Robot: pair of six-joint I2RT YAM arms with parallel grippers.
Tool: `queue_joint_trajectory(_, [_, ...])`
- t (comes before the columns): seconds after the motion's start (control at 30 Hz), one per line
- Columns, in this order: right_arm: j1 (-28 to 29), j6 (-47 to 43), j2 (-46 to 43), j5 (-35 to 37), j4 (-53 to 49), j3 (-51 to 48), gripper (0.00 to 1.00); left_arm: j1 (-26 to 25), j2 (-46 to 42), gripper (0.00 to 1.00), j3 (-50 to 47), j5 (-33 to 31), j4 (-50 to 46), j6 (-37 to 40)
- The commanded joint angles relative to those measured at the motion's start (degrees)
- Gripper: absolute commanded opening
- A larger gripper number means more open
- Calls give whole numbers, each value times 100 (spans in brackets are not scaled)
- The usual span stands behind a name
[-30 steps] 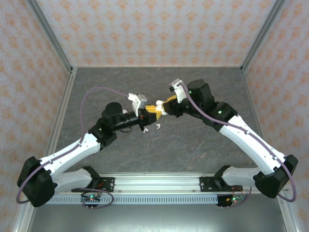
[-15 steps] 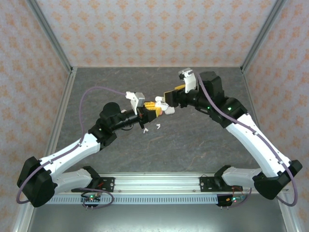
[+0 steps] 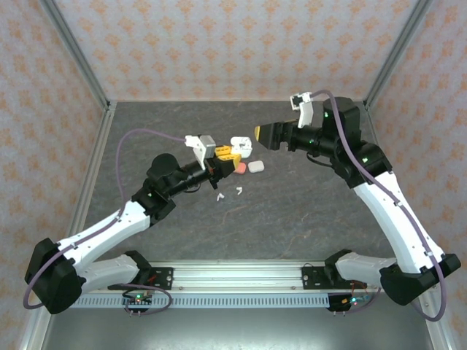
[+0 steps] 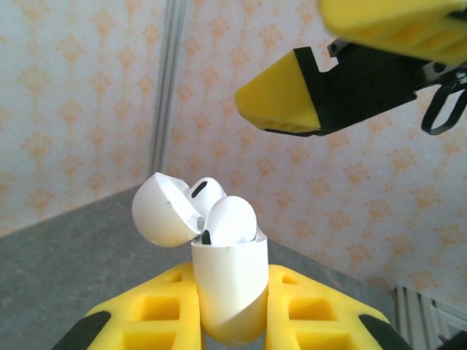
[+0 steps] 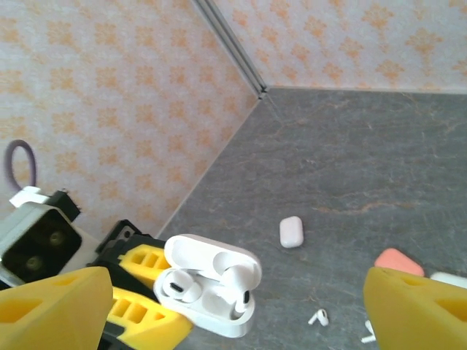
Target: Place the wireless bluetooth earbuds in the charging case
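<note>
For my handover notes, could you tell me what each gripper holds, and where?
The left gripper clamps the open white plastic charging case by its lower body; the right gripper has open, empty jaws.

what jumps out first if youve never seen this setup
The open white charging case, two earbuds seated inside, is clamped in the left gripper near the middle of the table. To its right the right gripper hangs wide open, and on the table lie a pink case, a closed white case and loose earbuds.
</note>
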Motion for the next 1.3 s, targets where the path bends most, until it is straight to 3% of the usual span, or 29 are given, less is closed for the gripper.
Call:
queue_joint_trajectory(0.0, [-26,-172,-8,-249,-238,641,93,-13,-87,0,388,-295,603,390])
queue_joint_trajectory(0.23, [-26,-326,515,-842,-515,1337,91,-10,155,0,782,-171,914,508])
queue_joint_trajectory(0.47, [-11,-551,827,-1430,-814,1630,77,-10,387,0,964,73,1048,360])
queue_joint_trajectory(1.27, [56,-795,1018,-1609,-734,1721,65,-10,476,0,1015,229,1085,255])
